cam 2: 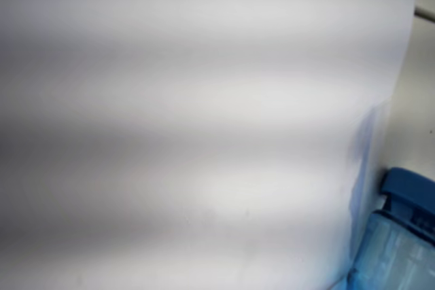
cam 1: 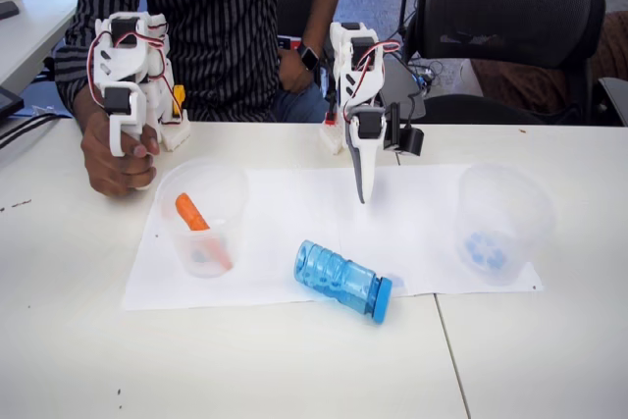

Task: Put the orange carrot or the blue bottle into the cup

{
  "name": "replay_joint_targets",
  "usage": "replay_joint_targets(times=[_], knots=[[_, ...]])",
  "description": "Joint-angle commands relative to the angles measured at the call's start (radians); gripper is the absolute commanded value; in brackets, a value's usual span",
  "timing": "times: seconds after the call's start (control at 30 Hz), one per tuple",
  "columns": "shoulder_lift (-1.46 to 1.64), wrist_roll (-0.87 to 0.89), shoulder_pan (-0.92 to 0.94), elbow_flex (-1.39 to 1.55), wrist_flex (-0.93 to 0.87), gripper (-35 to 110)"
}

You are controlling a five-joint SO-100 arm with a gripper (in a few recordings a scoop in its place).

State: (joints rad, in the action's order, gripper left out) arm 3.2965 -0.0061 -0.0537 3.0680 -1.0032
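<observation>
The blue bottle [cam 1: 340, 279] lies on its side on the white paper, cap toward the right; in the wrist view its ribbed body and cap fill the bottom right corner [cam 2: 397, 249]. My gripper [cam 1: 361, 193] hangs point-down above the paper, behind the bottle, fingers together and holding nothing. The cup [cam 1: 498, 224] with the blue dotted patch at its base stands upright at the paper's right end, apart from the gripper. The orange carrot [cam 1: 193, 215] leans inside another clear cup [cam 1: 203, 218] at the left.
A white paper sheet [cam 1: 294, 213] covers the middle of the white table [cam 1: 88, 340]. A person in a striped shirt sits behind the table. A table seam [cam 1: 446, 350] runs down from the paper's front right.
</observation>
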Motion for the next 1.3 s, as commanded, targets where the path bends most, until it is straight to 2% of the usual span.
replay_joint_targets(times=[0.0, 0.47, 0.63, 0.8, 0.97, 1.13, 1.27], knots=[[0.035, -0.003, -0.02, 0.049, 0.071, 12], [0.035, -0.003, -0.018, 0.012, 0.064, 12], [-0.035, -0.002, 0.115, -0.169, 0.026, 12], [-0.227, -0.002, 0.255, -0.334, 0.051, 12], [-0.494, 0.012, 0.29, -0.565, 0.077, 12], [-0.779, 0.026, 0.298, -0.853, 0.009, 12], [-0.956, 0.115, 0.301, -1.078, -0.112, 13]])
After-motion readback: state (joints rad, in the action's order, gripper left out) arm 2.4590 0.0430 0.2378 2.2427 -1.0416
